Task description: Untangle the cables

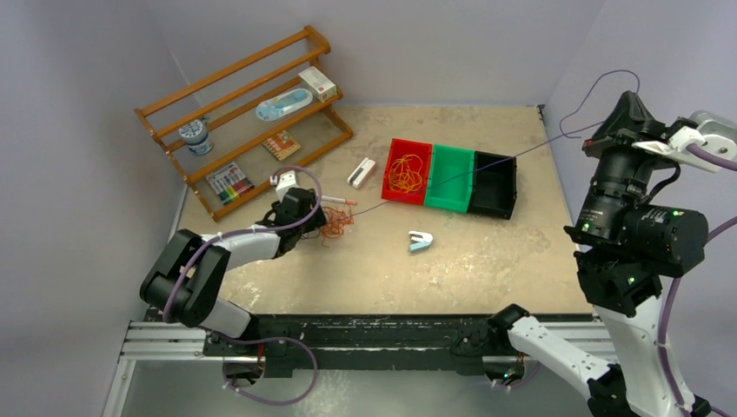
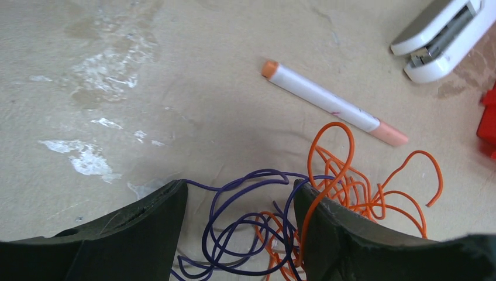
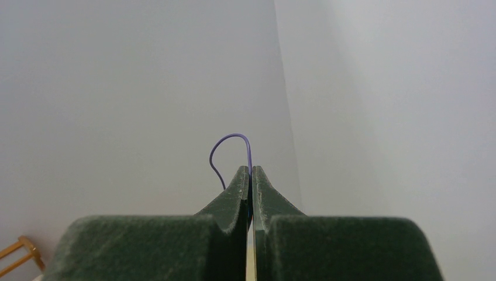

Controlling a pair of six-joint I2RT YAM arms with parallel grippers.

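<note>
Pinching thin purple wire [image 3: 231, 136] in right gripper [image 3: 250, 170], fingers fully closed, raised high at right; wire stretched across table down to left. Left gripper [image 2: 240, 190] low on tabletop, fingers apart, straddling purple loops beside loopy tangle of orange wire [image 2: 351, 187]. White marker pen with orange cap [image 2: 327, 102] just beyond. Second orange wire bunch [image 1: 406, 174] inside red plastic bin [image 1: 393, 169].

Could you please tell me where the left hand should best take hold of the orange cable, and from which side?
Probably the tall loop of the orange cable nearest the marker, coming from above: it arches clear of the purple cable, whereas lower down the two strands cross. The open left hand would need to shift toward it.
</note>
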